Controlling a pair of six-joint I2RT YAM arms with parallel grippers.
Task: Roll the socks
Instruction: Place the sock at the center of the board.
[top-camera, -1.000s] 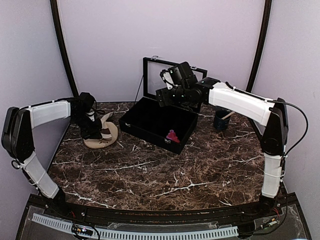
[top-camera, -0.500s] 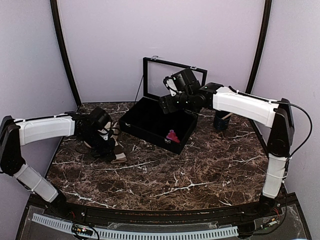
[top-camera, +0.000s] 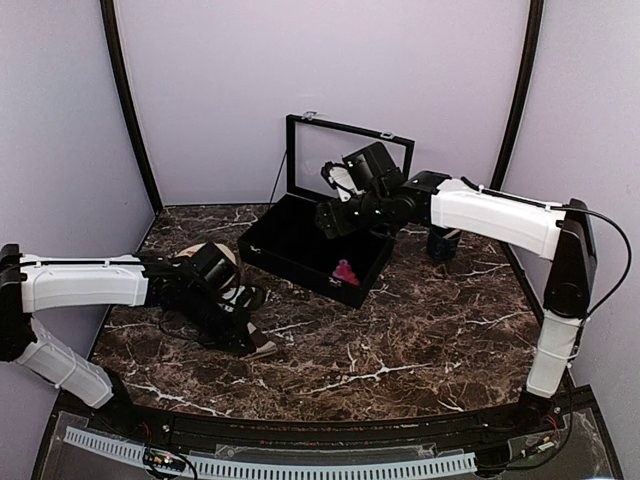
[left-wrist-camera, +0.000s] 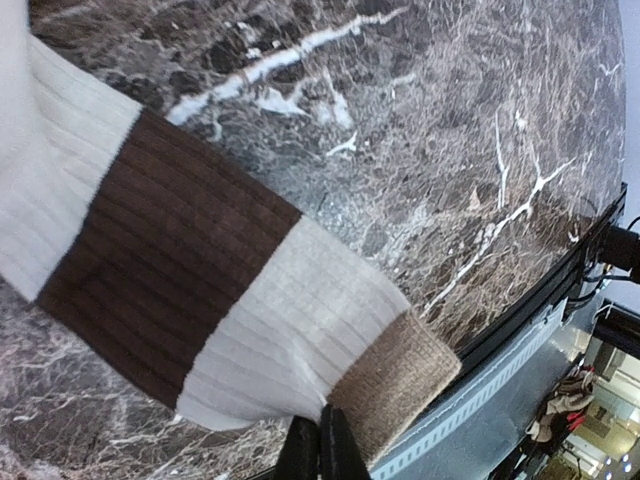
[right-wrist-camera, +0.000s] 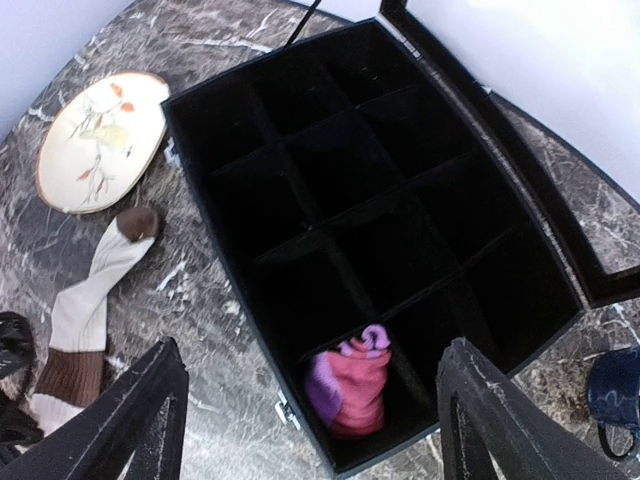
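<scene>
Top view: the left tool (top-camera: 248, 335) is clenched on the cream sock (top-camera: 263, 349), low over the desk (top-camera: 400, 340) near its left near corner. The right tool (top-camera: 330, 215) hangs released over the black box (top-camera: 285, 262) by the far edge.

Left wrist: shut tips pinch the sock's tan end.

Right wrist: the pink sock (right-wrist-camera: 350, 390) sits in 1 corner compartment of the box.

One sock (right-wrist-camera: 350, 392) in box's (right-wrist-camera: 330, 160) near corner cell; other sock (right-wrist-camera: 95, 290) on table (top-camera: 400, 350), L of box.
</scene>
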